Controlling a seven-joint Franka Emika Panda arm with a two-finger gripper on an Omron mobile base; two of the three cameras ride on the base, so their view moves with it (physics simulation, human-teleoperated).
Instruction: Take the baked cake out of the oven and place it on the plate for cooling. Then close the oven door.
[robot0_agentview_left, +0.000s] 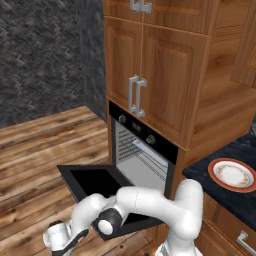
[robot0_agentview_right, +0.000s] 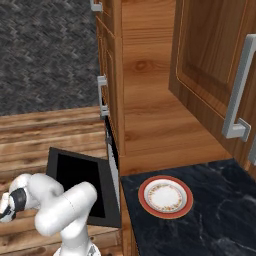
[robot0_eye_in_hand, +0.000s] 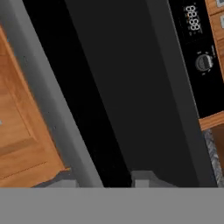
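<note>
Oven door (robot0_agentview_left: 95, 182) partly lowered and hinged at the foot of the oven (robot0_agentview_left: 144, 159), leaving the cavity and its wire racks exposed so that the arm can reach in from the front. In the hand view, the door's dark glass (robot0_eye_in_hand: 122, 87) runs away from the camera towards the control panel (robot0_eye_in_hand: 199, 41), with the long grey frame along the door's free edge and a wooden cabinet front beyond it.

The plate (robot0_agentview_right: 143, 196) stands on the dark worktop (robot0_agentview_right: 215, 225), near its front corner on the oven side, probably set there as the closest landing place for something lifted out. Its cream centre is bare, so the cake has not been transferred. The cake most likely lies on a rack inside the cavity, but it is too small to pick out there.

The arm is folded low in front of the door, bringing the gripper (robot0_eye_in_hand: 103, 179) to the door's free edge, where it looks along the panel. The jaws stand partly apart. The near end of the grey frame edge passes between the fingertips (robot0_eye_in_hand: 142, 178), close beside one tip and clear of the other. Nothing is clamped or carried, and whether the nearer tip touches the edge cannot be told. This stance suggests work on the door rather than on the cake, though the removal step appears outstanding.
</note>
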